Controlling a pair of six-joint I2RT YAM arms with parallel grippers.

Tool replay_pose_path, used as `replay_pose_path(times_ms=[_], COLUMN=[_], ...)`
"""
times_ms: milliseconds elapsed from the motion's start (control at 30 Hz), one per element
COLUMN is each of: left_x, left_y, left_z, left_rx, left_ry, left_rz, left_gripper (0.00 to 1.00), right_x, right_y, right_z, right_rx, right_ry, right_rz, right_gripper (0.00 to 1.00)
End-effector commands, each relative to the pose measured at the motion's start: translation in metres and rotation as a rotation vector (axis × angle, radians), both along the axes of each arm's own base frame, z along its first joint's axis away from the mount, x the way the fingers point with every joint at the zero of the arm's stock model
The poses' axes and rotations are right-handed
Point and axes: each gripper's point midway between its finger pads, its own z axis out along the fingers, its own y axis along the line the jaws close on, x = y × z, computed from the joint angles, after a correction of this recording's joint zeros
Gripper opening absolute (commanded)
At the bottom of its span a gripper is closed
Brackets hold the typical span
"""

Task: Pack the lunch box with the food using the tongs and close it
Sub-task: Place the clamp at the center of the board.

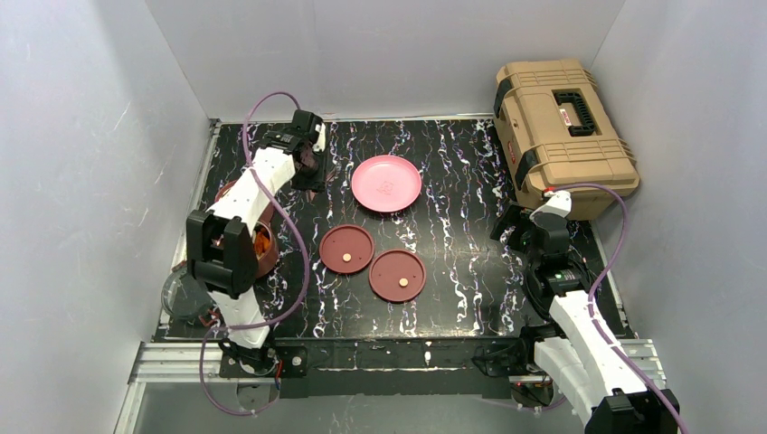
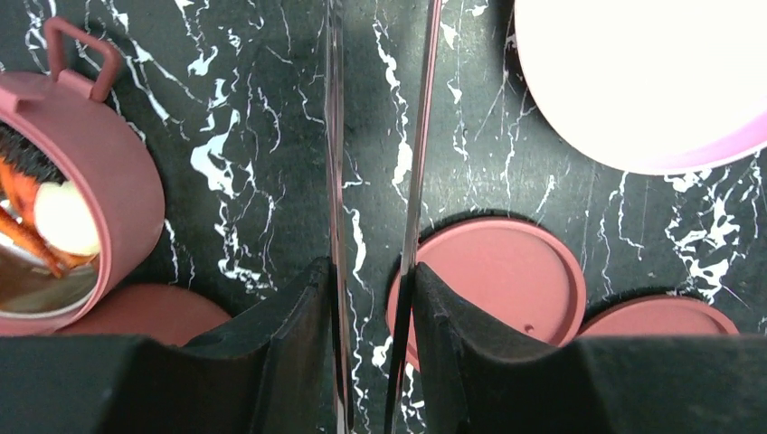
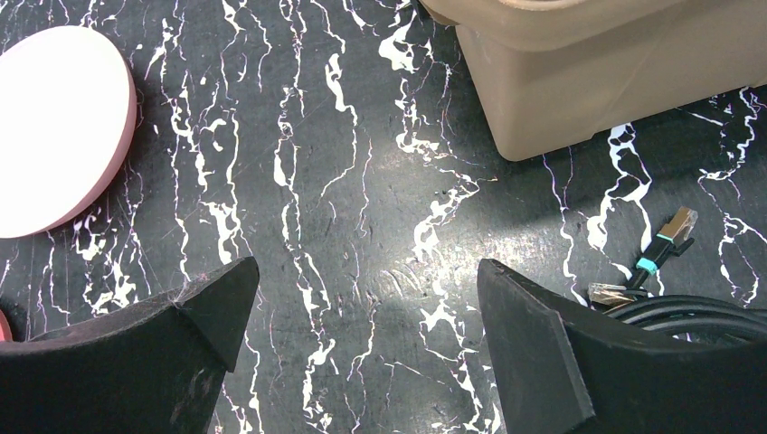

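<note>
My left gripper (image 2: pixel 366 271) is partly open around the tongs (image 2: pixel 421 127), whose two thin arms run up between the fingers and out of the top of the left wrist view. It hangs over the table at the back left (image 1: pixel 312 176). To its left stands a maroon lunch box bowl (image 2: pixel 122 194) holding food: a white egg-like piece (image 2: pixel 65 219) and orange strips (image 2: pixel 18 192). From above, the bowl (image 1: pixel 269 262) is partly under the left arm. Two flat maroon lids (image 1: pixel 346 249) (image 1: pixel 397 276) lie mid-table. My right gripper (image 3: pixel 366 280) is open and holds nothing, low over bare table (image 1: pixel 517 231).
A pink plate (image 1: pixel 386 183) lies at the back centre, with nothing showing on it. The tan toolbox (image 1: pixel 561 136) stands at the back right, close behind the right gripper. A loose cable plug (image 3: pixel 665 246) lies by the right fingers. A round clear object (image 1: pixel 184 294) sits at the front left.
</note>
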Motion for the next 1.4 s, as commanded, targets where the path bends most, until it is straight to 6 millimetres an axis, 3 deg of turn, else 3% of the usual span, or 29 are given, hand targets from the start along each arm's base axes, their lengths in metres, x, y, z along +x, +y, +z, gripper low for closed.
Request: replay_pose_path(times_ms=[0,167,533,1000,1200,1367], left_x=[0.014,0.023,0.040,0.043,0.041,0.041], left_y=[0.000,0.003,-0.001,0.006,0.005,-0.001], left_z=[-0.005,-0.029,-0.056,-0.090,-0.089,-0.072], left_rx=[-0.025,-0.007,-0.056,-0.041,-0.050,-0.088], left_ry=[-0.005,0.039,0.084,0.158,0.156,0.118], left_rz=[-0.006,0.004,0.008,0.005,-0.002,-0.022], left_gripper=[0.35,0.35,0.38,0.46,0.55,0.70], right_x=[0.005,0.004,0.004,0.005,0.004,0.004], right_y=[-0.002,-0.003,-0.006,-0.009,-0.010,-0.011], right_z=[0.012,0.012,0.011,0.009,0.007,0.007], right_rx=[0.001,-0.004,-0.018,-0.031,-0.037,-0.039], right_ry=[-0.042,-0.039,-0.029,-0.016,-0.009,-0.007], right_rz=[-0.012,-0.014,-0.029,-0.040,-0.044,-0.049], right_gripper=[1.00,1.00,1.00,1.00,1.00,1.00])
